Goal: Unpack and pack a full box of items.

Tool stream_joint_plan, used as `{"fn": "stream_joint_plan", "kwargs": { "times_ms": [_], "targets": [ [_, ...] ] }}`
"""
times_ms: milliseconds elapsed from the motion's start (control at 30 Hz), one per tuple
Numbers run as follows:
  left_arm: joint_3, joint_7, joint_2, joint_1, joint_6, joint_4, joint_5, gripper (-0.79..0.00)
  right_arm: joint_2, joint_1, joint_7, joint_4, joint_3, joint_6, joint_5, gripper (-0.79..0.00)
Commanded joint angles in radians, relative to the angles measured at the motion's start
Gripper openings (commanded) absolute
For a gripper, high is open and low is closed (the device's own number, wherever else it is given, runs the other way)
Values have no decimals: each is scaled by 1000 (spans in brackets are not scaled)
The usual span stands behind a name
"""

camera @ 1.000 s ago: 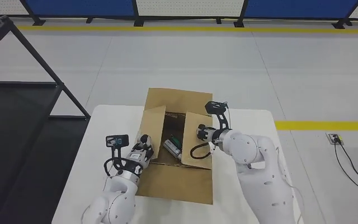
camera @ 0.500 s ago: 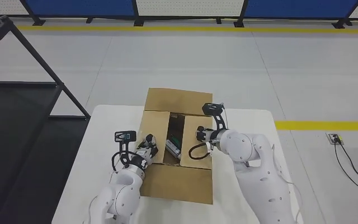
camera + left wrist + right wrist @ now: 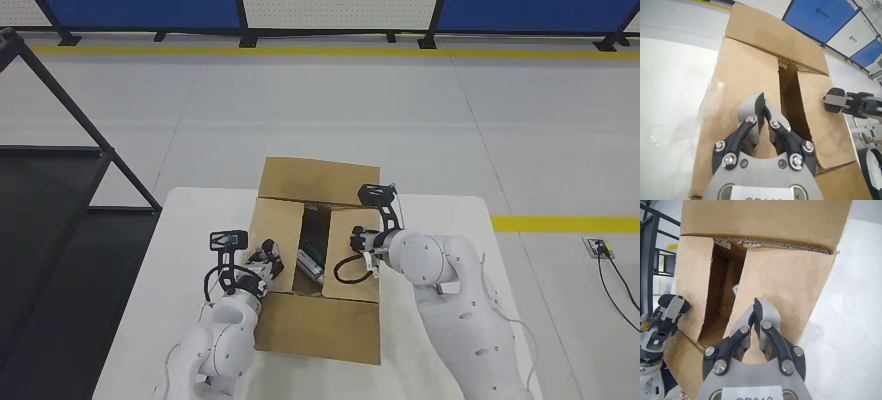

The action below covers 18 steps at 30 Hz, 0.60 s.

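Flaps (image 3: 277,225) are dropping flatter than a second ago, narrowing the gap. Box (image 3: 318,325) is sitting mid-frame on table (image 3: 450,210). Left gripper (image 3: 763,102) and right gripper (image 3: 757,307), jaws together, are pressing them. Cardboard probably light, stiff, springy; press near free edges.

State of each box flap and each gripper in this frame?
left flap: folded in, nearly flat.
right flap: folded in, gap left between the two.
far flap: open, raised.
near flap: open, folded outward.
left gripper: shut, over left flap.
right gripper: shut, over right flap.
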Motion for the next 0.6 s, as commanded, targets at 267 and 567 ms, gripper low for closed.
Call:
{"fn": "stream_joint_plan", "kwargs": {
  "times_ms": [267, 567],
  "targets": [
    [-1, 15, -3, 8, 12, -24, -9, -785, 7, -14, -22, -47, 9, 16, 18, -785],
    [-47, 46, -2, 49, 11, -141, -62, -785, 14, -10, -69, -84, 92, 77, 137, -677]
  ]
}}
